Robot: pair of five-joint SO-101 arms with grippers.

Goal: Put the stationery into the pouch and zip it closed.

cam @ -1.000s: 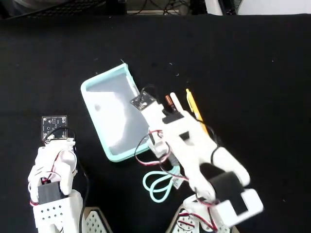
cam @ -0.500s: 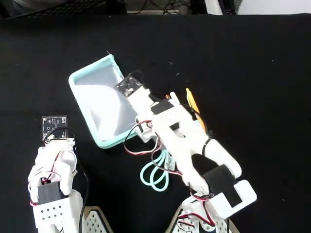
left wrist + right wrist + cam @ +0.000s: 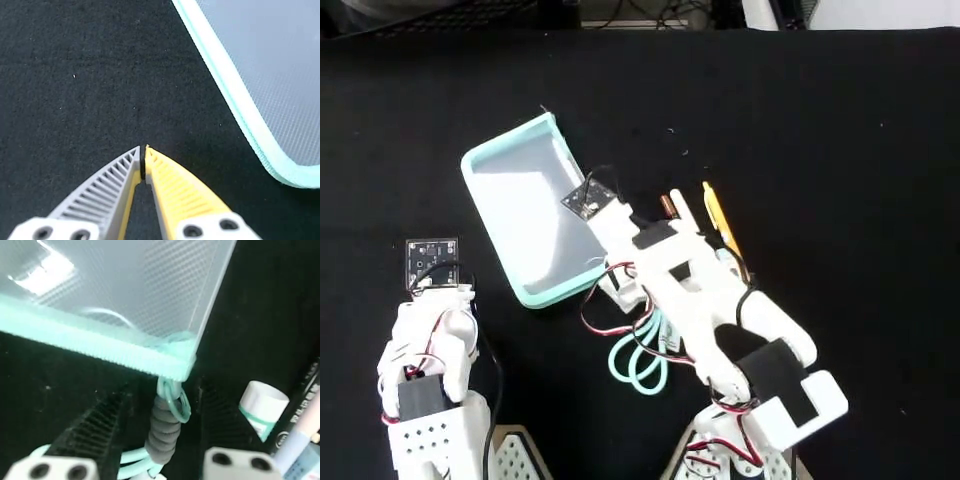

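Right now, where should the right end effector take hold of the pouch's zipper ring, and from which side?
Probably the teal zipper ring itself, where it hangs clear off the pouch corner. Come from outside that corner, as the open right end effector is lined up, one finger on each side of the thin ring.
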